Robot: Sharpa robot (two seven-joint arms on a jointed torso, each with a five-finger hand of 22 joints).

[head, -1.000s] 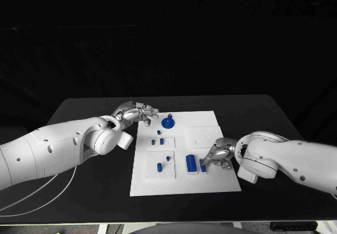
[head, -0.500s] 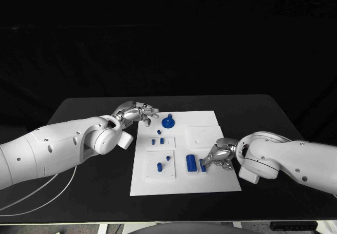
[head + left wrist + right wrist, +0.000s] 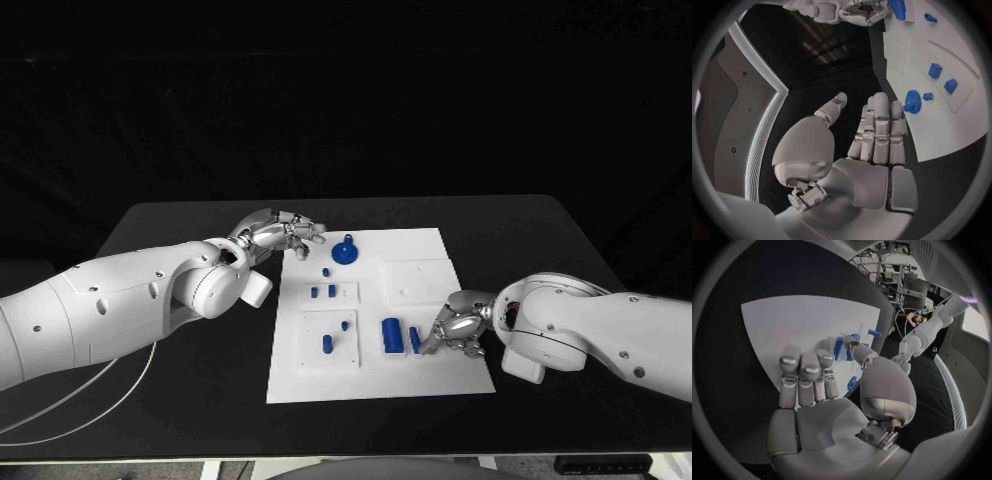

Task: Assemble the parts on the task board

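Right hand hovers near the small blue peg, part open and holding nothing; peg's long axis runs near-to-far on task board. Left hand holds nothing, fingers loosely apart, at board's far-left edge, well apart from peg.

The flat black table holds a flat white rectangular task board in its middle. Small blue parts sit on the board.
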